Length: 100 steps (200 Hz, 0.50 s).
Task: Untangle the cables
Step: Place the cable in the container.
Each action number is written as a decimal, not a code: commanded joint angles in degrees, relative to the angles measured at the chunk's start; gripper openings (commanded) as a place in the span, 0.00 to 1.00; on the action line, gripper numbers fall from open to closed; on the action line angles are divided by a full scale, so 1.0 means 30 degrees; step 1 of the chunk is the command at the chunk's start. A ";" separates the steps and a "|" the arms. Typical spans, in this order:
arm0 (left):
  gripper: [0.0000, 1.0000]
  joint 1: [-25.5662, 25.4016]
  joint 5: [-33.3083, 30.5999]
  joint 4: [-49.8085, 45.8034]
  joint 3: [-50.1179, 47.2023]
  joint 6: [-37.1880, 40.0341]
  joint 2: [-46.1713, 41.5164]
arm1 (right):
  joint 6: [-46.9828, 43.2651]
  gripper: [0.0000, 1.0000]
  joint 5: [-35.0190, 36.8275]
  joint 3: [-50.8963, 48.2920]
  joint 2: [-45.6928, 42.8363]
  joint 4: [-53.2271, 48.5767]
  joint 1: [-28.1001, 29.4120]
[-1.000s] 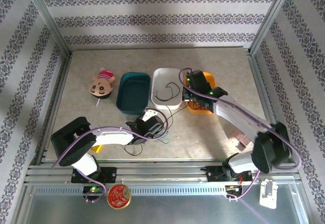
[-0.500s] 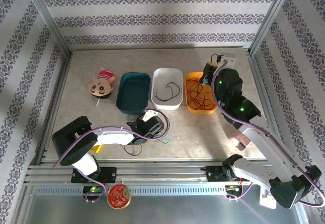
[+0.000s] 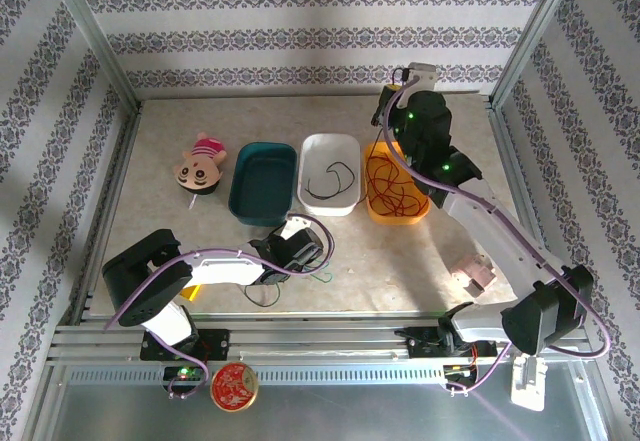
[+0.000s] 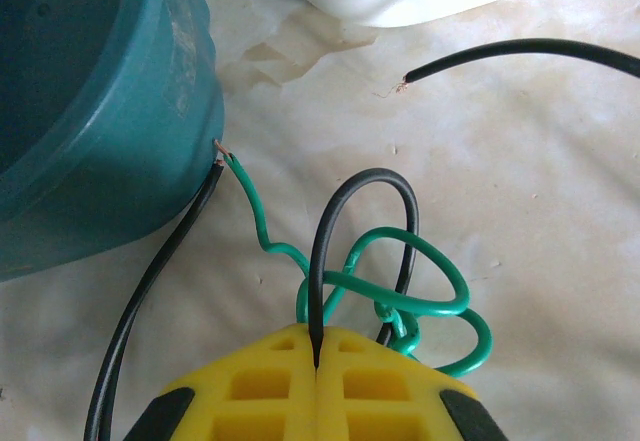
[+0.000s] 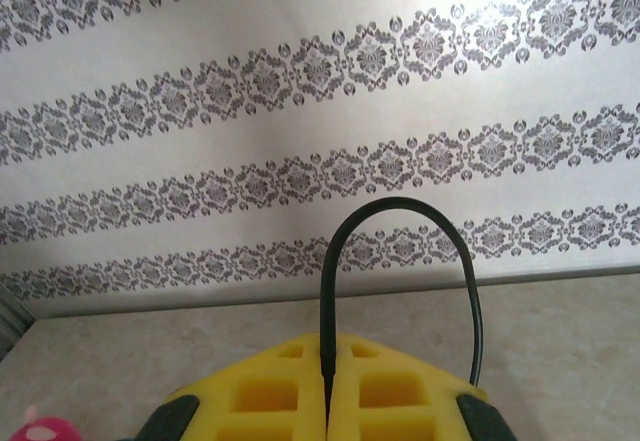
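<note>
Cables (image 4: 316,281) in green and black lie knotted on the table (image 3: 400,261), just on the near side of the teal bin (image 3: 245,201). A plush toy (image 3: 198,168) sits to that bin's left. The left gripper (image 4: 318,346), low over the table, is clenched on the knot's black strand, and the green cable (image 4: 462,293) loops around that strand. To the right, the white bin (image 3: 330,141) holds a loose black cable (image 3: 333,178). The orange bin (image 3: 395,219) beside it holds a red cable (image 3: 385,186). Near that bin's far end the right gripper (image 5: 327,361), raised and facing the far wall, grasps a black loop (image 5: 400,206) that arches above its fingers.
</note>
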 commanded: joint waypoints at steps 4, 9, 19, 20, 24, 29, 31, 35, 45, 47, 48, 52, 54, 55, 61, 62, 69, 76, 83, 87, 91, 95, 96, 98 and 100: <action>0.00 -0.0285 -0.0459 -0.0680 0.0139 -0.0133 -0.0326 | -0.0197 0.00 -0.0281 0.0798 0.0012 0.1095 -0.0157; 0.00 -0.0299 -0.0457 -0.0713 0.0139 -0.0128 -0.0297 | -0.0151 0.00 -0.0286 0.0730 0.0021 0.1081 -0.0156; 0.00 -0.0299 -0.0459 -0.0715 0.0170 -0.0129 -0.0237 | -0.0105 0.00 0.0027 0.0513 -0.0044 0.0954 -0.0030; 0.00 -0.0299 -0.0457 -0.0708 0.0156 -0.0128 -0.0215 | -0.0120 0.00 0.0092 0.0485 -0.0052 0.0951 -0.0005; 0.00 -0.0299 -0.0456 -0.0741 0.0191 -0.0131 -0.0208 | -0.0148 0.00 0.0318 0.0341 -0.0123 0.0947 0.0059; 0.00 -0.0299 -0.0454 -0.0730 0.0199 -0.0130 -0.0194 | -0.0232 0.00 0.0491 0.0139 -0.0225 0.1018 0.0147; 0.00 -0.0299 -0.0440 -0.0745 0.0222 -0.0143 -0.0172 | -0.0283 0.00 0.0585 0.0062 -0.0247 0.1032 0.0176; 0.00 -0.0299 -0.0412 -0.0731 0.0214 -0.0162 -0.0165 | -0.0372 0.00 0.0768 -0.0066 -0.0331 0.1036 0.0262; 0.00 -0.0292 -0.0413 -0.0729 0.0284 -0.0144 -0.0136 | -0.0630 0.00 0.1450 -0.0420 -0.0594 0.1087 0.0493; 0.00 -0.0298 -0.0423 -0.0737 0.0279 -0.0132 -0.0136 | -0.0705 0.00 0.1572 -0.0480 -0.0647 0.1130 0.0512; 0.00 -0.0298 -0.0410 -0.0733 0.0298 -0.0159 -0.0136 | -0.0742 0.00 0.1626 -0.0524 -0.0676 0.1142 0.0544; 0.00 -0.0299 -0.0410 -0.0737 0.0316 -0.0144 -0.0104 | -0.0910 0.00 0.1849 -0.0656 -0.0792 0.1221 0.0639; 0.00 -0.0285 -0.0415 -0.0732 0.0309 -0.0132 -0.0106 | -0.0994 0.00 0.2008 -0.0700 -0.0872 0.1273 0.0680; 0.00 -0.0277 -0.0421 -0.0716 0.0313 -0.0130 -0.0106 | -0.1048 0.00 0.2093 -0.0737 -0.0905 0.1287 0.0702; 0.00 -0.0299 -0.0404 -0.0707 0.0322 -0.0112 -0.0084 | -0.1354 0.00 0.2705 -0.0948 -0.1112 0.1469 0.0883; 0.00 -0.0299 -0.0415 -0.0704 0.0319 -0.0120 -0.0081 | -0.1418 0.00 0.2793 -0.0978 -0.1142 0.1502 0.0920; 0.00 -0.0299 -0.0397 -0.0713 0.0375 -0.0068 -0.0034 | -0.1873 0.00 0.3470 -0.1184 -0.1405 0.1760 0.1108; 0.00 -0.0299 -0.0376 -0.0677 0.0418 -0.0010 0.0009 | -0.2358 0.00 0.4325 -0.1346 -0.1667 0.1944 0.1357; 0.00 -0.0299 -0.0342 -0.0695 0.0476 0.0037 0.0066 | -0.2987 0.00 0.5280 -0.1528 -0.1930 0.2192 0.1616; 0.00 -0.0299 -0.0333 -0.0724 0.0508 0.0033 0.0110 | -0.3394 0.00 0.5721 -0.1663 -0.2066 0.2363 0.1726; 0.00 -0.0299 -0.0301 -0.0729 0.0549 0.0036 0.0142 | -0.3758 0.00 0.6165 -0.1813 -0.2195 0.2526 0.1864; 0.00 -0.0299 -0.0286 -0.0730 0.0573 0.0051 0.0178 | -0.4092 0.00 0.6610 -0.1967 -0.2341 0.2673 0.1957; 0.00 -0.0299 -0.0298 -0.0730 0.0577 0.0050 0.0183 | -0.4164 0.00 0.6738 -0.2015 -0.2357 0.2705 0.1985; 0.00 -0.0299 -0.0306 -0.0730 0.0602 0.0056 0.0200 | -0.4306 0.00 0.6944 -0.2087 -0.2443 0.2765 0.2027; 0.00 -0.0299 -0.0308 -0.0730 0.0608 0.0065 0.0212 | -0.4414 0.00 0.7127 -0.2171 -0.2516 0.2802 0.2053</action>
